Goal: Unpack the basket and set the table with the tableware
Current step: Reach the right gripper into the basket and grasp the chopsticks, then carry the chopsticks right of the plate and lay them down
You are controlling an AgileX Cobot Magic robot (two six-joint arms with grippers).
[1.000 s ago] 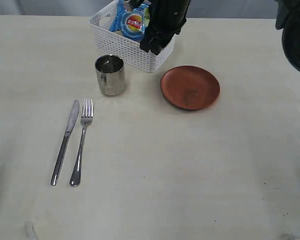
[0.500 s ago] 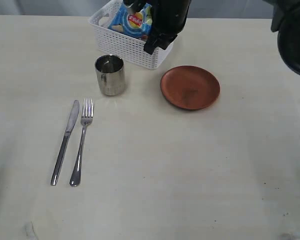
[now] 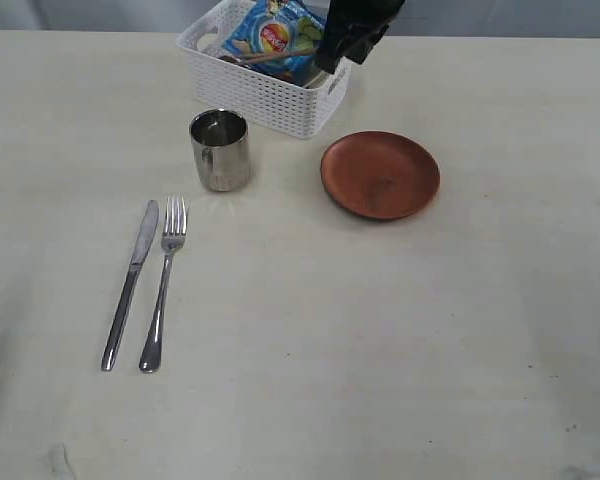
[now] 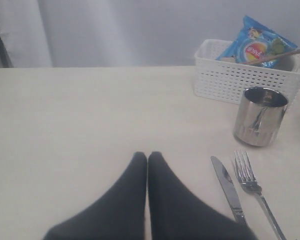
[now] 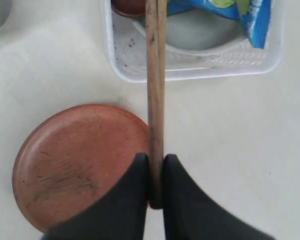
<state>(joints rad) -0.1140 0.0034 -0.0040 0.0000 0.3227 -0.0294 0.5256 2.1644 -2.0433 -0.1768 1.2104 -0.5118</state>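
The right pincer [image 5: 156,159] is clamped on the chopsticks [image 5: 155,90], which run lengthwise out over the basket [image 5: 108,45], with the plate [image 5: 75,160] just beside. The left pincer [image 4: 147,156], tips together, sits well apart over the surface [image 4: 65,125].

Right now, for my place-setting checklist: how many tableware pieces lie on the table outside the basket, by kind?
Knife: 1
Fork: 1
Cup: 1
Plate: 1
Chopsticks: 0, held in the right tool
Total: 4
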